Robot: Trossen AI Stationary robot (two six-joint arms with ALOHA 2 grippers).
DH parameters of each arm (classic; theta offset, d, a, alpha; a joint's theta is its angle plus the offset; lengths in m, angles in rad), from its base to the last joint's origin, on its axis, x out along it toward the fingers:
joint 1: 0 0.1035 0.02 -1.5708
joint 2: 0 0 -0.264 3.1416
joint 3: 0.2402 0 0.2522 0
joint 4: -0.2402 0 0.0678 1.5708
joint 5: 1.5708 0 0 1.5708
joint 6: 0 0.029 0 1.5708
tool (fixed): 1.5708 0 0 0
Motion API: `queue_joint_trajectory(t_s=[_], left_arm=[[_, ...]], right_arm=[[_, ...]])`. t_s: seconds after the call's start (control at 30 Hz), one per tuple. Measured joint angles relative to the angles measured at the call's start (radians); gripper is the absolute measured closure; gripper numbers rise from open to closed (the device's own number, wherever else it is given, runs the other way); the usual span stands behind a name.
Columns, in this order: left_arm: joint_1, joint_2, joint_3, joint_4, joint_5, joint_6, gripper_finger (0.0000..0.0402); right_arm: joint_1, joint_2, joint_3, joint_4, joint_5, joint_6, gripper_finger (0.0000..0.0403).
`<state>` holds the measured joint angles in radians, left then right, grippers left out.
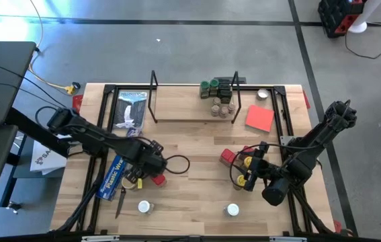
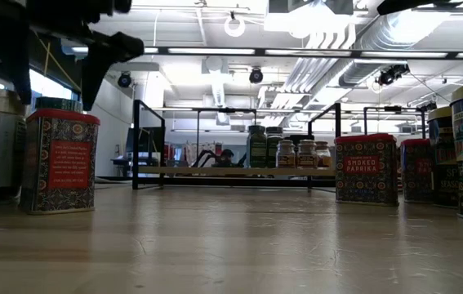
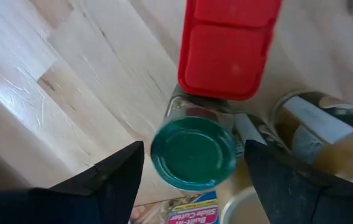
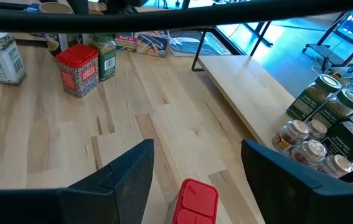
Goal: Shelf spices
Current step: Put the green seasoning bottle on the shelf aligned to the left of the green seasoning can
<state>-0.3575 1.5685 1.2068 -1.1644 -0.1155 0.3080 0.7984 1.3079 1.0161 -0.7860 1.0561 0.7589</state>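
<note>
Two arms worked low over the front half of the surface point(image 1: 197, 144), and the left one was the nearer to a grasp. Its fingers point(image 3: 117, 180) stood spread with a green-lidded jar point(image 3: 193, 154) directly between them, empty. The jar stood upright, so its long axis ran straight up toward the wrist camera and only the round lid and a rim of clear glass showed. A red tin point(image 3: 229, 46) stood touching the jar's far side, and other jars crowded close on one flank, so I judged the closing room to be tight. From above, the left gripper point(image 1: 138, 176) hung over this cluster beside the long blue box point(image 1: 113, 175).

The right gripper point(image 1: 249, 171) hovered over a second group of red tins and yellow-lidded jars, its fingers point(image 4: 129, 177) also spread and holding nothing; another red tin point(image 4: 195, 200) stood upright just ahead, between them.

The shelf point(image 1: 193, 101) lay well apart, toward the back edge, with about seven jars point(image 1: 220, 97) already clustered at its right end, green-lidded ones behind, clear ones in front. Two white-lidded jars point(image 1: 144, 207) stood alone near the front edge.
</note>
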Motion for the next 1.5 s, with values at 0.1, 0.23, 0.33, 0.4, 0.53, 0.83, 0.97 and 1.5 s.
queue_joint_trajectory(t_s=[0.1,0.23,0.33,0.4,0.53,0.83,0.97,1.5], left_arm=[[0.01,0.03,0.0,0.002,-0.012,-0.001,0.0129],[0.02,0.054,0.0,0.004,-0.027,-0.007,0.0129],[0.026,0.057,0.0,0.005,-0.024,-0.007,0.0132],[0.031,0.056,0.0,0.004,-0.022,-0.001,0.0141],[0.044,0.054,0.0,0.004,-0.013,-0.001,0.0177],[0.124,0.054,0.074,0.011,0.017,-0.02,0.0206],[0.19,0.054,0.167,0.013,0.009,-0.052,0.0206],[0.535,0.279,0.625,-0.13,0.089,-0.144,0.0206]], right_arm=[[0.0,0.0,0.0,0.0,-0.002,0.0,0.0167],[0.0,0.0,0.0,0.0,-0.003,0.0,0.0167],[0.0,0.0,0.0,-0.001,-0.003,0.0,0.0167],[0.0,0.0,0.0,-0.001,-0.003,0.0,0.0167],[0.0,0.0,0.0,-0.001,-0.003,0.0,0.0167],[0.0,0.0,0.0,-0.001,-0.004,0.0,0.0167],[0.0,0.0,0.0,-0.001,-0.004,0.0,0.0167],[0.0,0.0,0.0,-0.001,-0.003,0.0,0.0167]])
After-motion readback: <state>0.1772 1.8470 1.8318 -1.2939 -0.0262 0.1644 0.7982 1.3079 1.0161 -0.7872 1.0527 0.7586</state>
